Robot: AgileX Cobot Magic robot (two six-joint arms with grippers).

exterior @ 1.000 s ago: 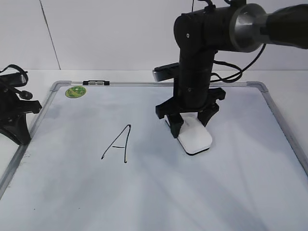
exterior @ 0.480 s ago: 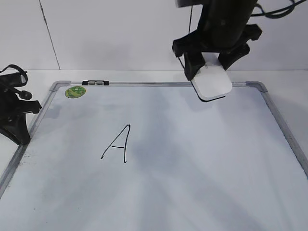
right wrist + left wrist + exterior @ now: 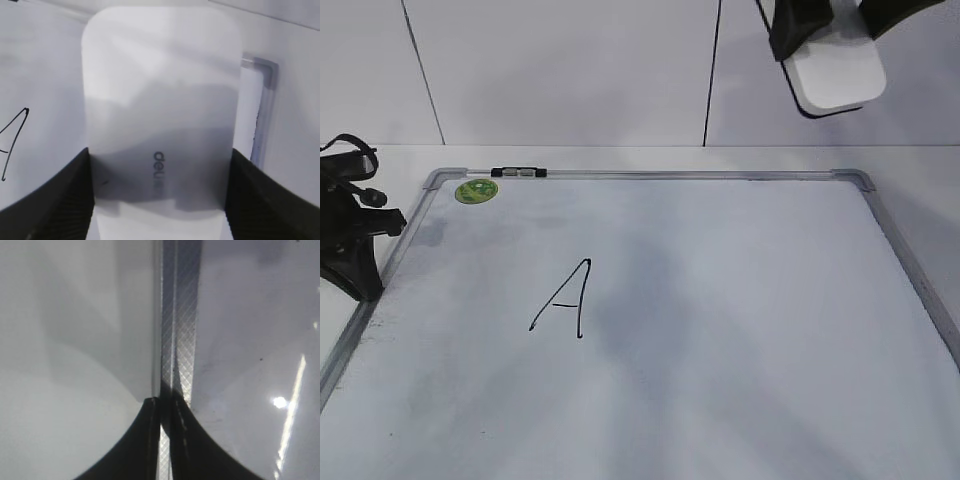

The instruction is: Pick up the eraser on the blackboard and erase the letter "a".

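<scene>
My right gripper (image 3: 828, 28) is shut on the white eraser (image 3: 836, 76) and holds it high above the far right corner of the blackboard (image 3: 670, 175). In the right wrist view the eraser (image 3: 160, 100) fills the gap between the gripper's (image 3: 159, 185) black fingers, with the board's corner frame (image 3: 265, 100) below. No small lowercase "a" shows on the board. My left gripper (image 3: 355, 270) rests at the board's left edge; in its wrist view it (image 3: 165, 402) is shut and empty over the frame (image 3: 180, 340).
A tall capital "A" (image 3: 565, 300) is drawn left of the board's middle; its edge shows in the right wrist view (image 3: 12, 140). A round green sticker (image 3: 477, 190) and a small black clip (image 3: 518, 172) sit at the far left corner. A white wall stands behind.
My right gripper has lifted the eraser off the board's middle right and carried it up and to the right. The left arm has not moved.
</scene>
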